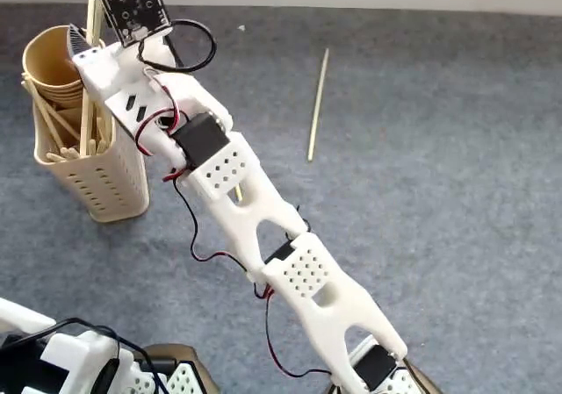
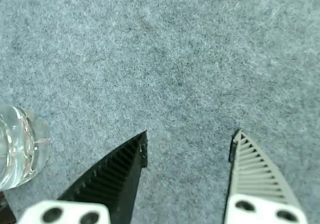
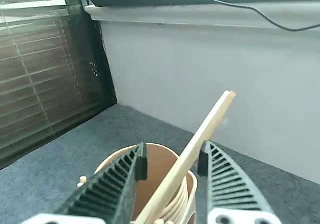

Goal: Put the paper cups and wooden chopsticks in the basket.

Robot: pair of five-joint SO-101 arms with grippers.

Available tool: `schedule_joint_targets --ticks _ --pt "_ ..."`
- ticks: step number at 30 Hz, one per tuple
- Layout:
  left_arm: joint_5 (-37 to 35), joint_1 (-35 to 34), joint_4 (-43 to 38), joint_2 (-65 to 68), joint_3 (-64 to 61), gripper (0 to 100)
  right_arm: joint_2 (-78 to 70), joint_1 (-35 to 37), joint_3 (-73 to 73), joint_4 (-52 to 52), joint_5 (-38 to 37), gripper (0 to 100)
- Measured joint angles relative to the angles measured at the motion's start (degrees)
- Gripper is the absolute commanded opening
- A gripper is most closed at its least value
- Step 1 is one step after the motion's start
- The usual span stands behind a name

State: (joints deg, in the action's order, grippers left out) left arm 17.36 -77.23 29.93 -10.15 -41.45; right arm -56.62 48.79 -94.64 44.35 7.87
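A beige perforated basket stands at the far left with stacked paper cups and several wooden chopsticks inside. My right gripper hovers over the basket. It is open, with one upright chopstick standing loosely between its fingers. In the right wrist view that chopstick slants across the gap of the gripper, above the cups. Another chopstick lies loose on the carpet to the right. My left gripper is open over bare carpet.
Grey carpet covers the table. The right arm stretches diagonally from the bottom edge to the basket. The left arm's body sits at the bottom left corner. A clear glass-like object stands beside the left gripper.
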Motion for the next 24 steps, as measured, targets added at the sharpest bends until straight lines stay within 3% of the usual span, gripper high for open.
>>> schedule_joint_targets --ticks 3,6,16,24 --pt "0.0 0.0 0.0 0.0 0.0 28 0.62 -2.37 0.0 1.14 0.0 17.1" --pt "0.0 0.0 0.0 0.0 0.0 28 3.87 -6.15 0.0 8.79 0.0 17.0" --pt "0.0 0.0 0.0 0.0 0.0 28 9.93 -15.47 -0.44 52.92 0.26 17.0" --pt "0.0 0.0 0.0 0.0 -1.49 28 -4.13 -15.21 1.41 54.77 -5.36 17.0"
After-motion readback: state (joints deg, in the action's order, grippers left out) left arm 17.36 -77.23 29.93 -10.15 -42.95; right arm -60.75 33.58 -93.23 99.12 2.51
